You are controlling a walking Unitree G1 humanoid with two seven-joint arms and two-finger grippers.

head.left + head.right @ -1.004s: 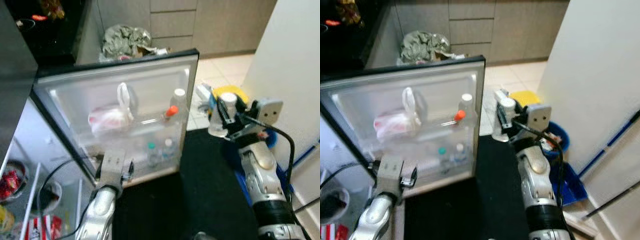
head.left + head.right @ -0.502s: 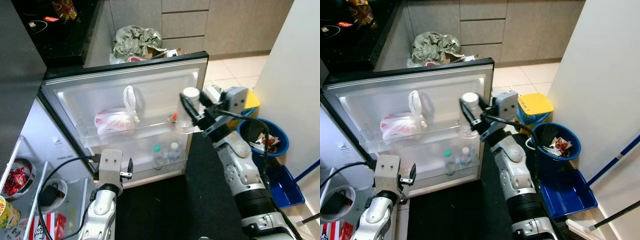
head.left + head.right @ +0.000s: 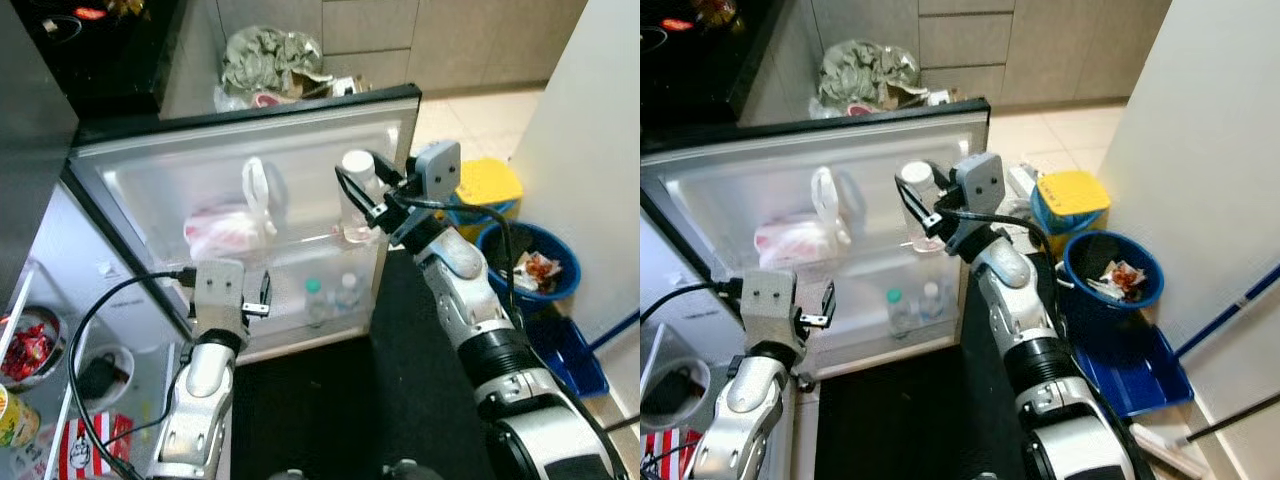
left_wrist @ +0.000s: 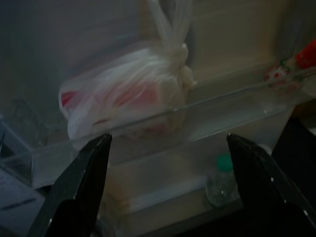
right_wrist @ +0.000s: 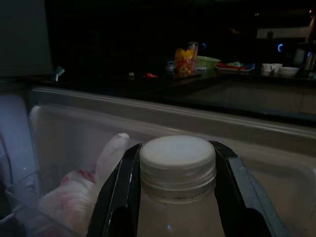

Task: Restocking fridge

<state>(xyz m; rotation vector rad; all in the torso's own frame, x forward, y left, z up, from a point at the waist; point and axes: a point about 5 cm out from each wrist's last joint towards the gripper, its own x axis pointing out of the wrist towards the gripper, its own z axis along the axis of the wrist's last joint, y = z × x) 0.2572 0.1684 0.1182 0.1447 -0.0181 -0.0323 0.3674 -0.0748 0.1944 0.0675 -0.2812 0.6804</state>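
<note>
Left eye view: the right end effector (image 3: 358, 196), at frame centre, is closed on a white-capped bottle (image 3: 356, 196) held upright against the open fridge door (image 3: 150, 190), above the upper door shelf (image 3: 300, 252) that carries a tied plastic bag (image 3: 228, 222); two small bottles (image 3: 330, 298) stand in the lower door shelf, and the left end effector (image 3: 263, 296) sits lower left of centre before the door. Left wrist view: the left end effector's fingers (image 4: 74, 197) are spread wide with nothing between them, facing the bag (image 4: 123, 98) at centre. Right wrist view: both fingers (image 5: 118, 197) press the bottle's (image 5: 177, 197) neck below its cap, lower centre.
</note>
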